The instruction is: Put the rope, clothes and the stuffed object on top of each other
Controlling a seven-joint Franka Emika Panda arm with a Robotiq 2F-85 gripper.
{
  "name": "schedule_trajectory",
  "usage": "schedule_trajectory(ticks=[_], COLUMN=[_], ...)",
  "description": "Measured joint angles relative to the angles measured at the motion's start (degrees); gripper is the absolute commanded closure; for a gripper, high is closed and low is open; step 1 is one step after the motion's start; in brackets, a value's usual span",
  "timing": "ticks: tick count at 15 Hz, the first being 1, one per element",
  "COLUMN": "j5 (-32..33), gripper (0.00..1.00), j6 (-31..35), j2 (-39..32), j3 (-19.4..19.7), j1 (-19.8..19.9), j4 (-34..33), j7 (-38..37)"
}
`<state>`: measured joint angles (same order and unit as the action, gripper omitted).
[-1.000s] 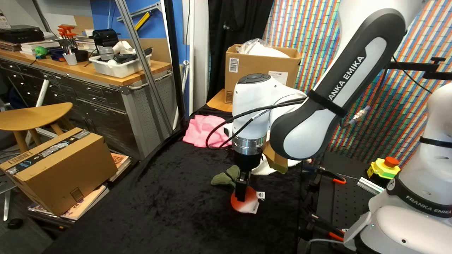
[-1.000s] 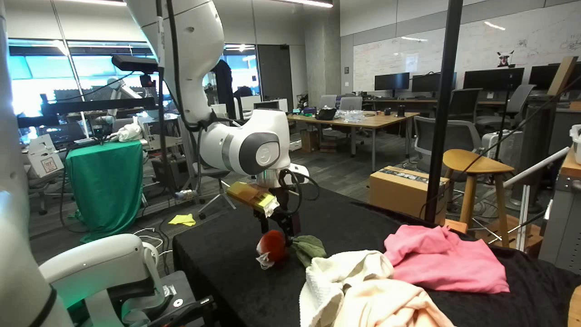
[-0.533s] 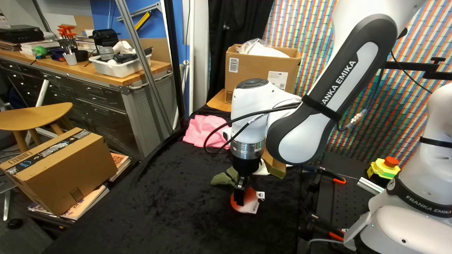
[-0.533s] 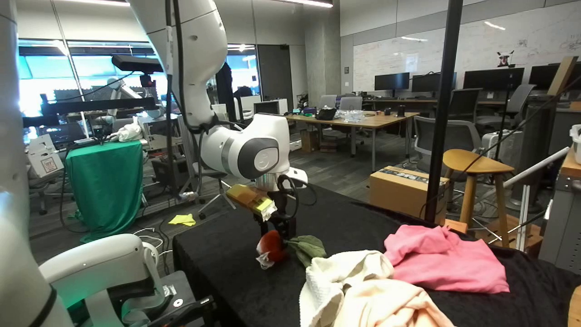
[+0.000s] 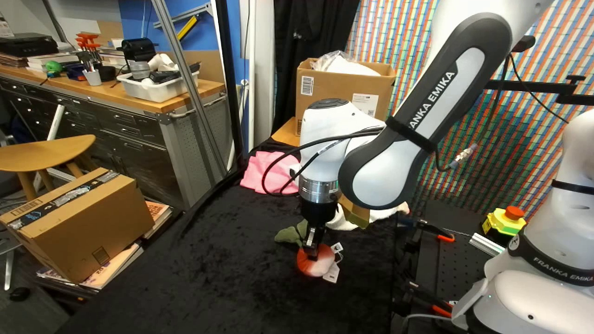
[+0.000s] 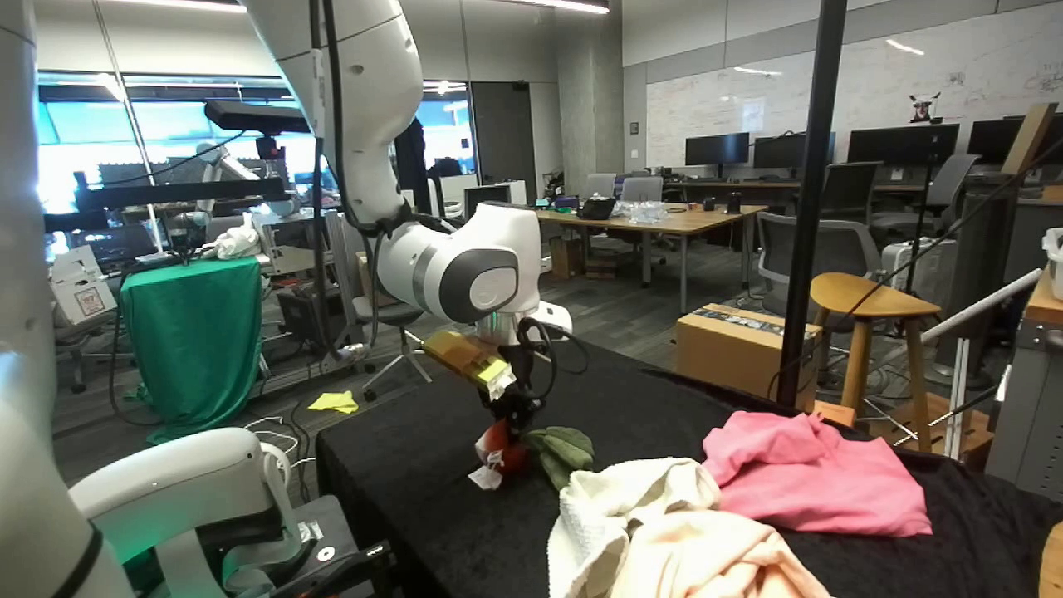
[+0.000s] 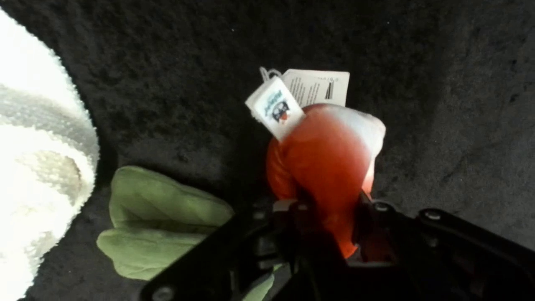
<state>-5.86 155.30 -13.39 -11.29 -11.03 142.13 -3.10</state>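
Black velvety tablecloth (whiteboard beyond)

In the wrist view, we find the plush fruit partly behind the gripper, the cream-white cloth cropped at left, and the barcoded tag too blurred to read.

The white arm (dark casing, lettered EMIKA) has black cables and screw-dotted black fingers.
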Motion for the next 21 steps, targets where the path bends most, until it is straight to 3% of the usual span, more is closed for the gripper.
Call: schedule_trajectory(ticks=[7,11,15,21], j5=[-5.7,-6.5,-6.4,-3.9], gripper=[0.94,0.94,0.94,0.94], j6=[-11.2,-18.2,-19.1,-19.4], j2=[4.7,10.6,14.3,14.3], j3=[0.1,3.8,8.7,13.2], j1=[5.3,8.5,10.8,13.3], j4=[-3.3,-4.0,-4.1,-4.2], j7=[9.2,12.1,12.4,11.4])
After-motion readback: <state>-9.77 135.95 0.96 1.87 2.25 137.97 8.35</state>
